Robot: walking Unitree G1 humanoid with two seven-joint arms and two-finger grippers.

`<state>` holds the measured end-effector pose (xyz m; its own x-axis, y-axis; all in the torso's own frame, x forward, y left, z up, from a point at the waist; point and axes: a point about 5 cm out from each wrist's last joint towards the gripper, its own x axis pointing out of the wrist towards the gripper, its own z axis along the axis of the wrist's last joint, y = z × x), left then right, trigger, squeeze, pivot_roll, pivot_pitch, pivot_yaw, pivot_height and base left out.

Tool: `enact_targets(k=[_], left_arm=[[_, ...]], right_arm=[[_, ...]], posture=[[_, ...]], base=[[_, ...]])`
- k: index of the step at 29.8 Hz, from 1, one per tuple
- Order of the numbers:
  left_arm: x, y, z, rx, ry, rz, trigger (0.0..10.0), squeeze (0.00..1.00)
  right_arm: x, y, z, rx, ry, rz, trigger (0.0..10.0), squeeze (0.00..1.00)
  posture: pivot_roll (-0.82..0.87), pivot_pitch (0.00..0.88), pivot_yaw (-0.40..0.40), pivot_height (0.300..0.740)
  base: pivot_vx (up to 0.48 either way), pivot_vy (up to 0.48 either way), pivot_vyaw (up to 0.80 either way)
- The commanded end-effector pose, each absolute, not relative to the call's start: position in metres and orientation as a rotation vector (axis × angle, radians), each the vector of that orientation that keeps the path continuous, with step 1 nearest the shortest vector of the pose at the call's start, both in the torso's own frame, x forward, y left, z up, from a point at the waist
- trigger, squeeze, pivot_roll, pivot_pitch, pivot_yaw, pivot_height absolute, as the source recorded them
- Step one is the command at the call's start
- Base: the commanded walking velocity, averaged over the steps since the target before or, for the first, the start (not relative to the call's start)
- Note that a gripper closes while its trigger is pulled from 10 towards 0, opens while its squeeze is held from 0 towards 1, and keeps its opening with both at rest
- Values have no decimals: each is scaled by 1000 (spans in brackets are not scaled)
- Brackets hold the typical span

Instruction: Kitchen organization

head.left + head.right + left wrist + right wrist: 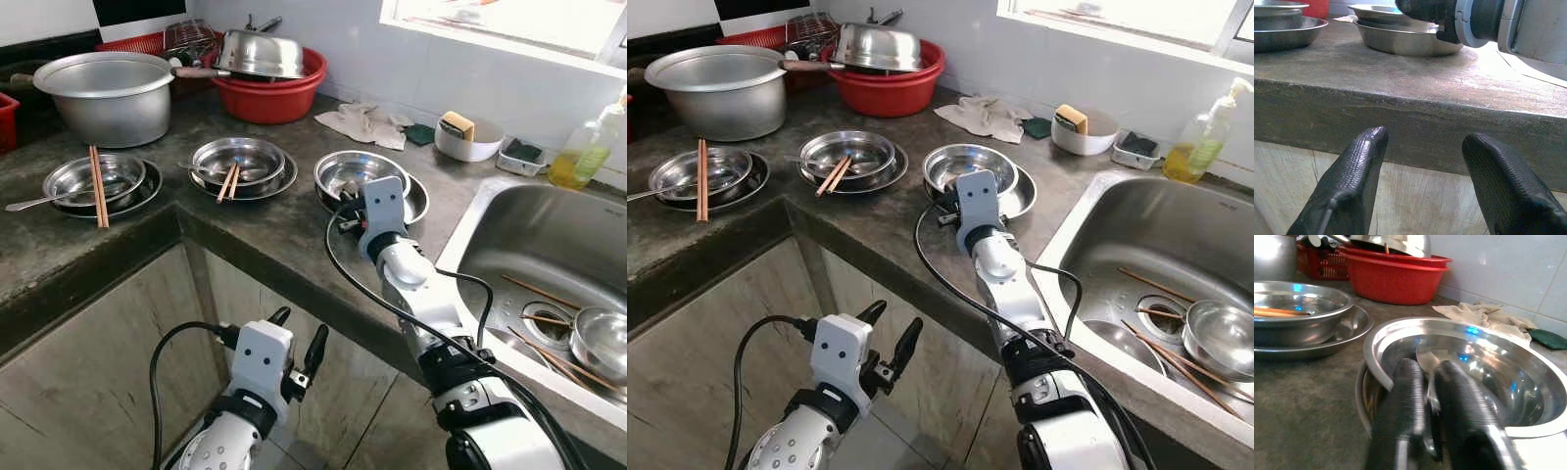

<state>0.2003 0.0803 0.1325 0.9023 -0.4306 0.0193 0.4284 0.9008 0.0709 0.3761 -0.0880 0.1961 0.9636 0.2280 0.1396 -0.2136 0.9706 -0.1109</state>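
Observation:
A steel bowl (355, 168) sits in a steel plate (417, 203) on the dark counter (284, 240) near the sink. My right gripper (1427, 369) reaches over the bowl's near rim, its fingers (1403, 396) shut on what looks like a steel spoon (1431, 363) lying inside. Two more bowl-and-plate sets stand to the left: the middle bowl (238, 157) holds chopsticks (227, 182), the far-left bowl (93, 176) has chopsticks (97, 186) and a spoon (34, 202). My left gripper (299, 333) hangs open below the counter edge, holding nothing.
A steel sink (549, 245) on the right holds a bowl (598, 343) and chopsticks (539, 292). At the back are a big steel pot (108, 93), a red basin (269, 93) with a steel lid, a cloth (367, 122), a sponge dish (468, 137) and a soap bottle (583, 152).

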Motion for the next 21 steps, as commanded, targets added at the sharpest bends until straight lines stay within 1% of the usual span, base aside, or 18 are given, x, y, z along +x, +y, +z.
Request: enact_targets(k=[1, 12, 15, 18, 21], left_arm=[[200, 79, 136, 70, -46, -451, 10000, 0], [202, 79, 137, 77, -50, -446, 10000, 0], [204, 79, 137, 78, -56, -441, 10000, 0], [206, 81, 140, 82, -69, -426, 10000, 0], [208, 81, 140, 83, -73, -419, 10000, 0]], right_arm=[[380, -92, 204, -84, -177, 209, 0, 0], [381, -92, 216, -64, -224, 186, 0, 0], [378, -96, 226, -47, -277, 162, 0, 0], [368, -104, 243, -17, -374, 124, 0, 0], [357, -109, 250, 7, -429, 98, 0, 0]], posture=[[83, 99, -101, 740], [81, 98, -97, 740], [83, 94, -97, 740], [84, 87, -99, 740], [79, 81, -94, 740]], base=[[0, 0, 0], [0, 0, 0], [0, 0, 0], [0, 0, 0], [0, 0, 0]])
